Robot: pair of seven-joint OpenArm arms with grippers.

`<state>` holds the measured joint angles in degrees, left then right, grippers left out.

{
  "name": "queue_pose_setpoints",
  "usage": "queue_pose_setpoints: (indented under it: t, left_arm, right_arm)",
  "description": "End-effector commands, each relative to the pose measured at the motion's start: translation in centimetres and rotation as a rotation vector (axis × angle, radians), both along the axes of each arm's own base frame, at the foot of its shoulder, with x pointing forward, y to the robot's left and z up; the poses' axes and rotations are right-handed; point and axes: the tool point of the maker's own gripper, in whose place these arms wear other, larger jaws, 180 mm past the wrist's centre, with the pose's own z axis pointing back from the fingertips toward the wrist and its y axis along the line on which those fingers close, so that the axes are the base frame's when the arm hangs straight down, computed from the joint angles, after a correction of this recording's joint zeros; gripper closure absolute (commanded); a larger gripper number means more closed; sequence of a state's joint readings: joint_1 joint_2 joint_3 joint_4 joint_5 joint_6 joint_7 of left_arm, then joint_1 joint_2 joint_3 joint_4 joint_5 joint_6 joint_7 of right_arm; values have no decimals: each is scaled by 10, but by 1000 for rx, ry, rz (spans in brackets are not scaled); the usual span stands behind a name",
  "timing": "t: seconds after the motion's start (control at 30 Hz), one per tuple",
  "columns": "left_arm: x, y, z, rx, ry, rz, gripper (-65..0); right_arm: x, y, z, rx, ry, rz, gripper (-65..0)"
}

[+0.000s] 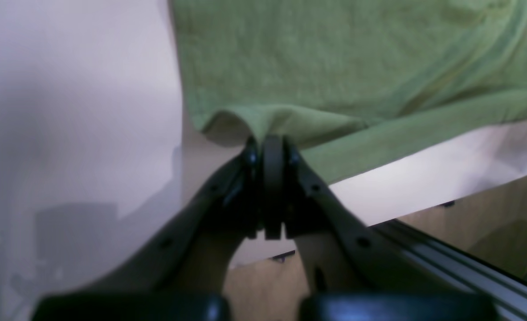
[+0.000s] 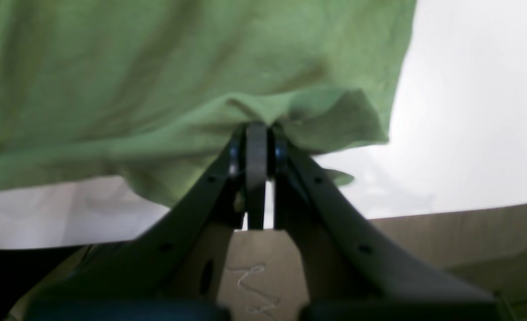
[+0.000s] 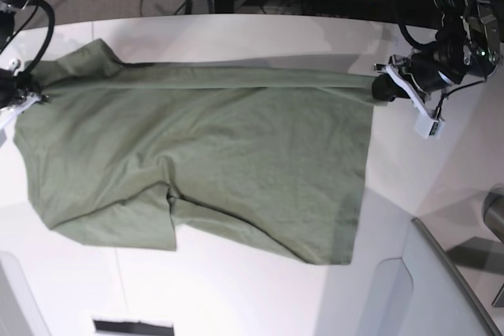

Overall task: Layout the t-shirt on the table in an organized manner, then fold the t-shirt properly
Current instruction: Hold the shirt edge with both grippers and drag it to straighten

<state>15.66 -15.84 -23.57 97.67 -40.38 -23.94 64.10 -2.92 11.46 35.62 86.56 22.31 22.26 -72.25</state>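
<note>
The left gripper (image 1: 270, 145) and right gripper (image 2: 256, 129) are each pinching the olive-green cotton t-shirt (image 3: 205, 155) with fingers pressed together, stretching its raised edge along the far edge of the white matte table (image 3: 236, 297); cables are lying on the floor beyond.

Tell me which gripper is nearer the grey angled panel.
Left. The left gripper holds the t-shirt edge on the grey angled panel side of the table; the right gripper grips the opposite end, across the shirt.
</note>
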Motion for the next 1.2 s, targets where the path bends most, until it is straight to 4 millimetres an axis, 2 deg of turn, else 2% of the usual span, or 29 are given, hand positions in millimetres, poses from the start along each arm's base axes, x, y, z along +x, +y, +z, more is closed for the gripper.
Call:
queue_pose_setpoints:
  t: [0.0, 0.07, 0.23, 0.37, 0.5, 0.67, 0.77, 0.97, 1.17]
  left_arm:
    - [12, 4, 10, 2, -44, 0, 0]
    - [19, 5, 9, -8, -44, 9, 0]
    - [30, -11, -2, -34, -17, -39, 0]
    - [40, -19, -8, -55, -5, -52, 0]
    - [51, -17, -5, -62, -12, -25, 0]
    - [64, -9, -5, -73, 2, 57, 0]
    - [68, -7, -9, -83, 16, 71, 0]
    - [76, -29, -20, -95, 28, 23, 0]
    - [79, -32, -26, -99, 36, 60, 0]
  right_arm:
    - [16, -11, 14, -23, -51, -5, 0]
    - [21, -17, 15, -24, -51, -10, 0]
    - [34, -27, 18, -20, -56, -20, 0]
    - [48, -24, 13, -8, -60, 3, 0]
    - [62, -13, 2, 14, -63, 34, 0]
    - [71, -14, -6, 26, -59, 41, 0]
    - [75, -21, -4, 19, -68, 30, 0]
    - [88, -32, -2, 26, -96, 1, 0]
    - [93, -38, -9, 41, -109, -29, 0]
